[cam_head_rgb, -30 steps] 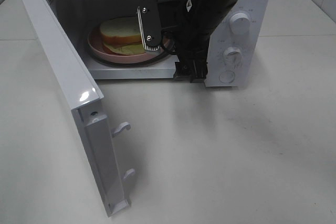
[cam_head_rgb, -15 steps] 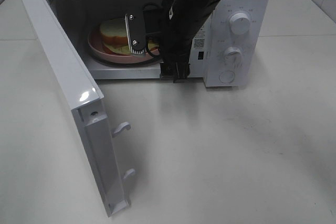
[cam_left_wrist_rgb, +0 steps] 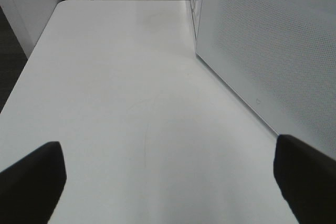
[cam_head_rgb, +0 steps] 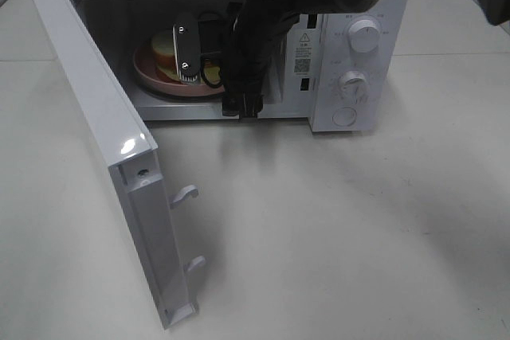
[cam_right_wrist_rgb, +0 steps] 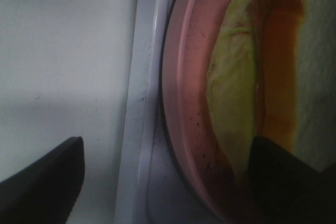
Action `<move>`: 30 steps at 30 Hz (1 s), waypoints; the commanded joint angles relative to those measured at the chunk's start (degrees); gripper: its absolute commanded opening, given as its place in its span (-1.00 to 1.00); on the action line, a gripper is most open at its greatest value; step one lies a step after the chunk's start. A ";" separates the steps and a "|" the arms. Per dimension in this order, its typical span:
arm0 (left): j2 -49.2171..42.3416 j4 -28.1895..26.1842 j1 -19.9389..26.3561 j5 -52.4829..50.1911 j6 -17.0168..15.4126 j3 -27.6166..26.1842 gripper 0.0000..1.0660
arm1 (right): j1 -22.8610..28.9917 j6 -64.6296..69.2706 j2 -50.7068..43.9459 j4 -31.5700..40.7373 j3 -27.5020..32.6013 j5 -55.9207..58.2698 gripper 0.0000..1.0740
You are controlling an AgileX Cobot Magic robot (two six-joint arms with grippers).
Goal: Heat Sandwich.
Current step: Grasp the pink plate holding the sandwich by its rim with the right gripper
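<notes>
The sandwich point(cam_head_rgb: 164, 44) lies on a round pink plate point(cam_head_rgb: 147, 77) inside the open microwave point(cam_head_rgb: 351, 117), partly hidden behind my right arm. My right gripper point(cam_head_rgb: 212, 77) hangs open at the front of the cavity. One of its fingers is over the sandwich and the other is out by the front sill. Up close in the right wrist view, the plate's rim point(cam_right_wrist_rgb: 181, 103) and the sandwich's yellow-green filling point(cam_right_wrist_rgb: 233, 103) sit between the widely spread tips of the right gripper point(cam_right_wrist_rgb: 168, 182). My left gripper point(cam_left_wrist_rgb: 168, 182) is open over bare table point(cam_left_wrist_rgb: 121, 77), beside the microwave's perforated side wall point(cam_left_wrist_rgb: 262, 51).
The microwave door point(cam_head_rgb: 103, 133) stands swung out to the left toward the front, with its latch hooks point(cam_head_rgb: 185, 193) sticking out. Two control knobs point(cam_head_rgb: 364, 35) are on the right panel. White table point(cam_head_rgb: 335, 228) stretches in front.
My right arm has moved left across the microwave opening, and its gripper now covers more of the sandwich. The left gripper's state is unchanged.
</notes>
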 commanded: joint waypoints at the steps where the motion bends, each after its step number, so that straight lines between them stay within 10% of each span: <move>1: -1.43 0.00 0.17 -0.46 -0.11 0.11 0.95 | 0.17 0.11 1.72 0.29 -2.52 0.40 0.51; 22: -1.43 0.00 0.17 -0.46 -0.11 0.11 0.95 | 1.32 2.81 10.26 -0.11 -11.75 0.92 0.40; 30: -1.43 0.00 0.17 -0.46 -0.11 0.11 0.95 | 1.32 3.55 10.49 -0.11 -11.75 3.27 -0.48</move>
